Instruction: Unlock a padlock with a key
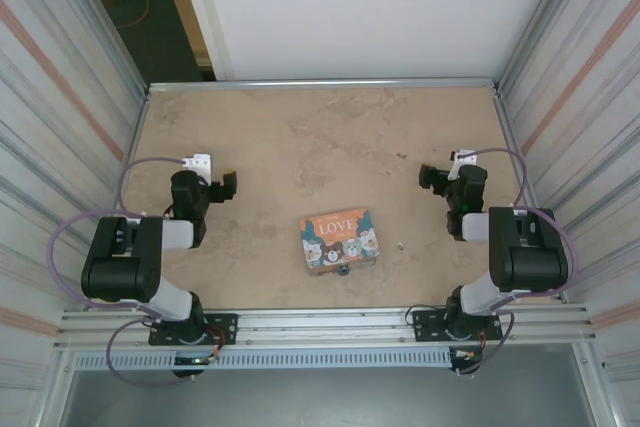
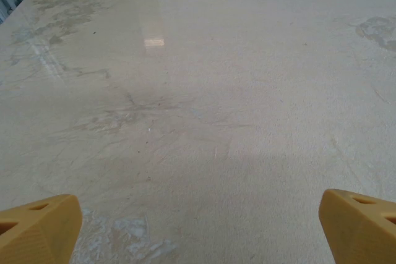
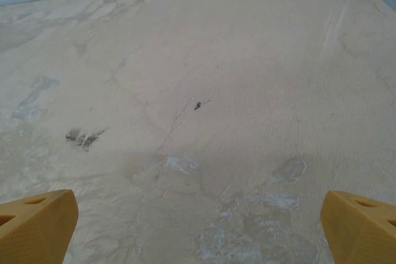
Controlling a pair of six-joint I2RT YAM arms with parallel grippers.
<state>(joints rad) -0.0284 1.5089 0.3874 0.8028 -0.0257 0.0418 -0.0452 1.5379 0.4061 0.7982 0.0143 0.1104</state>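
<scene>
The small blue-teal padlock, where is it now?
In the top view, the padlock lies at the middle of the near edge of the orange-and-blue picture box.

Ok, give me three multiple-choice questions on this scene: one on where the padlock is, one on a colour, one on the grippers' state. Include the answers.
1. Where is the padlock?
A) at the near edge of the LOVE box
B) against the far wall
C) on top of the box

2. What colour are the fingertips?
A) black
B) yellow-orange
C) blue

3. How do the left gripper and right gripper stand?
A) both shut
B) one holding the key
C) both open, empty

Answers:
1 A, the top view shows it by the box edge nearest the arm bases.
2 B, both wrist views show that colour.
3 C, the fingertips stand wide apart over bare table.
</scene>
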